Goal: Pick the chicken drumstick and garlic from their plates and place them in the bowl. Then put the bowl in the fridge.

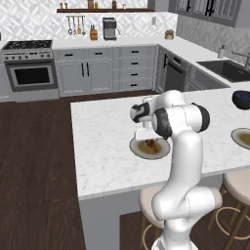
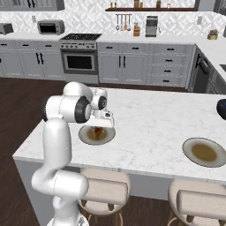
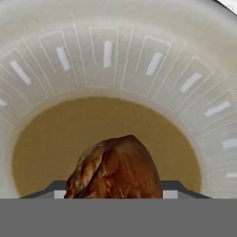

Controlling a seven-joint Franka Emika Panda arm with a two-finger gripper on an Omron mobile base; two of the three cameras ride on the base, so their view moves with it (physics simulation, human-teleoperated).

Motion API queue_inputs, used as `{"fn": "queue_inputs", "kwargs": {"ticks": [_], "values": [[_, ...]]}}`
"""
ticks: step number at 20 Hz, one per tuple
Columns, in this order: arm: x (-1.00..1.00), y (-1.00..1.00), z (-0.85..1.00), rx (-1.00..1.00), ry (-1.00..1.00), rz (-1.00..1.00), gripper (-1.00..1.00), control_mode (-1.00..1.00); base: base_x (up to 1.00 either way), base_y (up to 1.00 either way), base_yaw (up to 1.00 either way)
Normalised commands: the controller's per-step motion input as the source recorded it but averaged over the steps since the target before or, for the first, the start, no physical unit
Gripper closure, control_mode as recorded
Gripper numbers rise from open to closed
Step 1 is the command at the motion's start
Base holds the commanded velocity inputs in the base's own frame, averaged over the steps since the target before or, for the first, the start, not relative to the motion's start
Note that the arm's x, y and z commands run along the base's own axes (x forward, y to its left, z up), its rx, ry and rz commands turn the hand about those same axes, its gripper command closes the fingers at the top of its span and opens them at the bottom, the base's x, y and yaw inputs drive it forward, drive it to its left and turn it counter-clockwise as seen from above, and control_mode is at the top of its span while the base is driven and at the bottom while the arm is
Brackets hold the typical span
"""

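While its plate (image 3: 139,60) holds it, chicken drumstick (image 3: 115,169) sits centred.

The small reddish-brown chicken drumstick (image 3: 115,169) looks glossy and wrinkled, lying on the smooth matt brownish centre of a round grey-tan ceramic-looking plate (image 3: 106,55) whose rim carries a raised pattern of pale bars. That plate rests on a white marble-look island counter (image 2: 154,119) with faint grey veining and a polished finish, and a second matching plate (image 2: 204,152) lies towards three o'clock in the right base view. The floor (image 1: 34,161) is dark wood planking, and the arm (image 1: 183,146) is smooth white plastic with dark joints.
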Motion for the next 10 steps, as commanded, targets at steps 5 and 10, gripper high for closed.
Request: {"fn": "queue_inputs", "kwargs": {"ticks": [5,10], "values": [[-0.70,-0.01,0.84,-0.01,-0.30,-0.12,1.00,-1.00,0.00,0.00,0.00],[-1.00,0.07,1.00,0.00,-0.46,-0.11,1.00,-1.00,0.00,0.00,0.00]]}}
